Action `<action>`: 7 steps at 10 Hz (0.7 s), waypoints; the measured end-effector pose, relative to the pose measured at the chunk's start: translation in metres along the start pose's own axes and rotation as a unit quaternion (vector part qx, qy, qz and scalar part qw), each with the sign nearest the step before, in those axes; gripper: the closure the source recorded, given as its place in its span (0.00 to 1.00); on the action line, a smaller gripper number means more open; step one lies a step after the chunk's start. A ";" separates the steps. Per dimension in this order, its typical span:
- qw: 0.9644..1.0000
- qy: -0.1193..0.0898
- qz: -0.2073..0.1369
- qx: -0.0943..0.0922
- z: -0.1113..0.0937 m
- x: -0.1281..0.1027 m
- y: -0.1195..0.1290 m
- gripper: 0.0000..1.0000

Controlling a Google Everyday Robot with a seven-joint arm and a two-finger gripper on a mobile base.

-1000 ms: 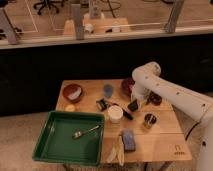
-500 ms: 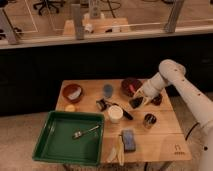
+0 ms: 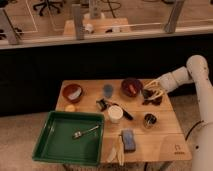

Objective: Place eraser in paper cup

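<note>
Hanging with fingers pinched shut, the gripper [image 3: 152, 95] sits well away from the eraser [image 3: 151, 102]. Closed fingers could shove it off the table [image 3: 165, 145] — the paper cup [image 3: 115, 114] stands well apart from them.

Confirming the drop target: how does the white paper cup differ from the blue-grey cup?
The paper cup is white-cream and looks wider; the blue-grey cup is darker and narrower. The paper cup stands near the green tray; the blue-grey cup stands farther back, between the brown bowl and the dark red bowl. Both stand upright. The gripper hangs right of both.
</note>
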 end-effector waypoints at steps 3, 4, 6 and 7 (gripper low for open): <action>1.000 0.001 -0.001 0.003 0.000 0.000 -0.003 1.00; 1.000 -0.001 0.006 0.025 0.002 0.002 -0.002 1.00; 0.997 -0.012 0.013 0.080 0.008 -0.001 0.002 1.00; 0.995 -0.020 0.012 0.093 0.016 -0.008 0.000 1.00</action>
